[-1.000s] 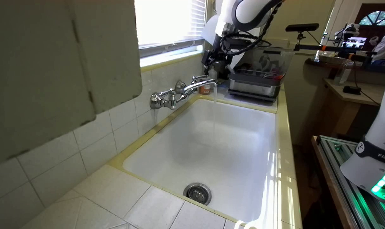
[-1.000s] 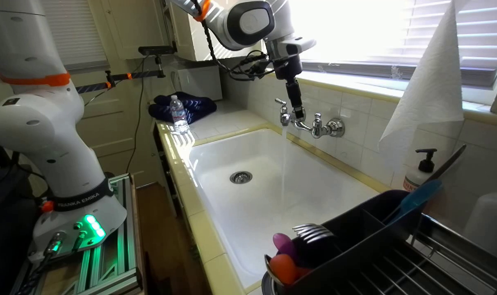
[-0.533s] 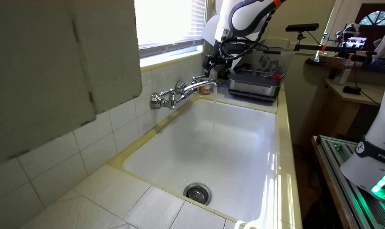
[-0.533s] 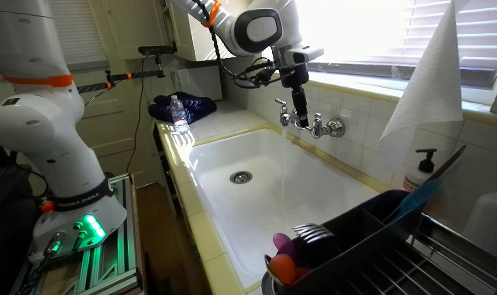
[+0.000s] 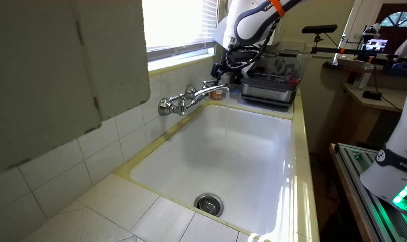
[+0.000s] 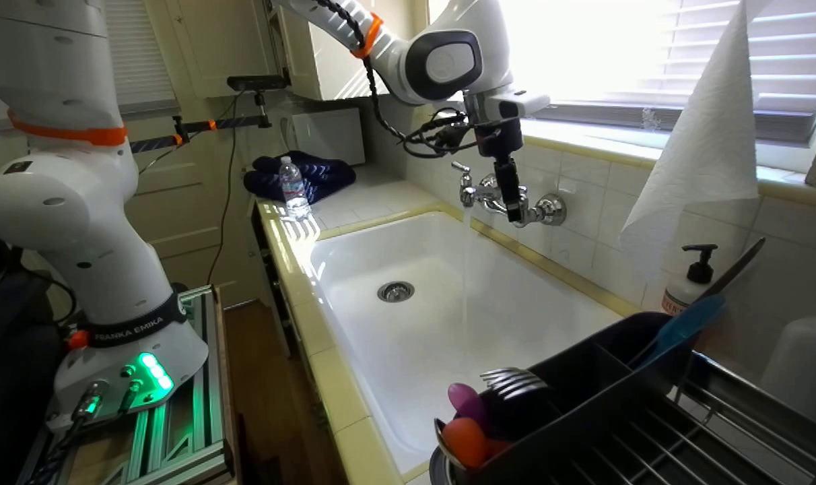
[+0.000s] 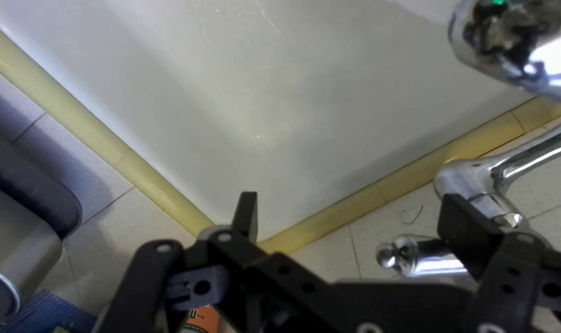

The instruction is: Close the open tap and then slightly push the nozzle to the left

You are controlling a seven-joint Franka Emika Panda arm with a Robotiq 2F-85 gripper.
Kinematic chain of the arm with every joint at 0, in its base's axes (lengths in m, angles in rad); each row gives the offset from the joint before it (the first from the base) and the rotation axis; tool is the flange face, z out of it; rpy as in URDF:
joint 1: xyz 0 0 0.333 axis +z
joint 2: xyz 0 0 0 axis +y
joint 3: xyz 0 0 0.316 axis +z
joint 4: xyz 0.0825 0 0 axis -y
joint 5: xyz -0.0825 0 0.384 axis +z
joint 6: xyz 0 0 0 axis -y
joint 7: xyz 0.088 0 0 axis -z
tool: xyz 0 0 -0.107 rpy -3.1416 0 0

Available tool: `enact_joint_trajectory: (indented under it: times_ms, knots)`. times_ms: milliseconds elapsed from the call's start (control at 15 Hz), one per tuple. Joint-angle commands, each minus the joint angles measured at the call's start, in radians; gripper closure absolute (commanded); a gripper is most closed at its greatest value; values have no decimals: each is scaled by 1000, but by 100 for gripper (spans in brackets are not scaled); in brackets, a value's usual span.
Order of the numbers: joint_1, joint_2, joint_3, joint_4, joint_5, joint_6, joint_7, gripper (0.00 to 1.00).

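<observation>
Plainly, both jobs remain: in an exterior view, water [image 5: 227, 101] runs from the nozzle [image 5: 213, 89] of the tap [image 5: 197, 95] on the left-hand tiled wall [image 5: 102, 151], so closing should come first, then the push left. In an exterior view my gripper [image 6: 514, 216] hangs at the tap's near end, open room leftward over the basin [image 6: 381, 337], tiled wall close on the right. In the wrist view my jaws stand apart; a handle [image 7: 424, 259] shows between them, contact unclear.
</observation>
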State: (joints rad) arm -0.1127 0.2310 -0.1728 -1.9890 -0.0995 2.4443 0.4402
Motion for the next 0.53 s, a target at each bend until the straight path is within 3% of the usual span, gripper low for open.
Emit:
enact_joint_trajectory:
  times_ms: [0,467]
  knots:
    - [8,62,-14,64,-6,-13,-1,0]
    - [10,91,-30,109,-12,-14,5,0]
